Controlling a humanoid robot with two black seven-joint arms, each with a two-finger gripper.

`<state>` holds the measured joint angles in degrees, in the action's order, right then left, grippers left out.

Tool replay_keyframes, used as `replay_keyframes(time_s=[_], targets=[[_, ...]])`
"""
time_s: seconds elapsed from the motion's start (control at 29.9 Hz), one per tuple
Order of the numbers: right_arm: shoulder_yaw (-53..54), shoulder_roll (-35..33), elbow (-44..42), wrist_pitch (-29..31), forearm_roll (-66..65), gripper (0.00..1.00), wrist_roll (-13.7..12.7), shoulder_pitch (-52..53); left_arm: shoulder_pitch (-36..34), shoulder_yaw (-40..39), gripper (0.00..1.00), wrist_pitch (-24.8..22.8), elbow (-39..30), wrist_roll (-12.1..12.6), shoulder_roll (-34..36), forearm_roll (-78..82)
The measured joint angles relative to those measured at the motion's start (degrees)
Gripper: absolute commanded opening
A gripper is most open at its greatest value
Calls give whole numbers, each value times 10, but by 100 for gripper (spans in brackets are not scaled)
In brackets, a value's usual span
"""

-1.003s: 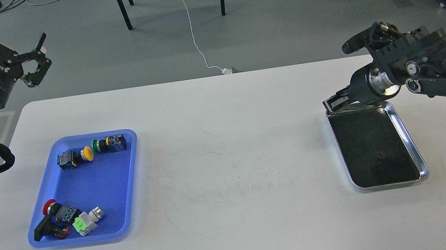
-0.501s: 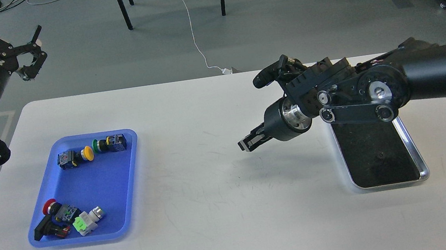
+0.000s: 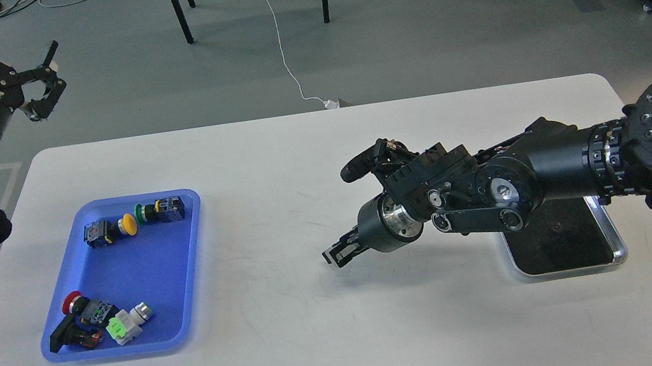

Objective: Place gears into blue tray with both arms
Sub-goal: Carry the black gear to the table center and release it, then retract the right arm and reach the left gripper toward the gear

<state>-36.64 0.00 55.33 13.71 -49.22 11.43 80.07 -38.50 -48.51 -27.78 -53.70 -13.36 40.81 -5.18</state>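
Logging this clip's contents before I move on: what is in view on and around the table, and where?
Table: one, white, fills the middle.
Blue tray: one, table's left side.
Push-button switches: about six, mixed cap colours, in two clusters inside the blue tray.
Steel tray: one, dark bottom, table's right side, partly hidden by the arm.
Gears: none clearly discernible.
Left gripper: black, open, beyond the table's left corner.
Right gripper: black, above mid-table; fingers closed or nearly so.

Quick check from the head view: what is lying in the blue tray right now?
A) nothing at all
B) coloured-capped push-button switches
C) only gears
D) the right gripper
B: the blue tray holds push-button switches in two clusters, at its far and near ends; the right gripper is over bare table, well short of it.
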Motion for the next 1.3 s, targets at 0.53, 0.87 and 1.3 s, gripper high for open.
replay_keyframes(time_s=[0.53,0.87,1.3], targets=[[21,0,-22,-12,6,99,-5,-12,3,0,98,-2,0,-2,10,0],[138,-9,-61,-13,97,99,-4,14,4,9,98,1,-3,1,25,3],[569,-237,-45,2,131,99,0,-126,-28,54,98,2,-129,2,97,181]])
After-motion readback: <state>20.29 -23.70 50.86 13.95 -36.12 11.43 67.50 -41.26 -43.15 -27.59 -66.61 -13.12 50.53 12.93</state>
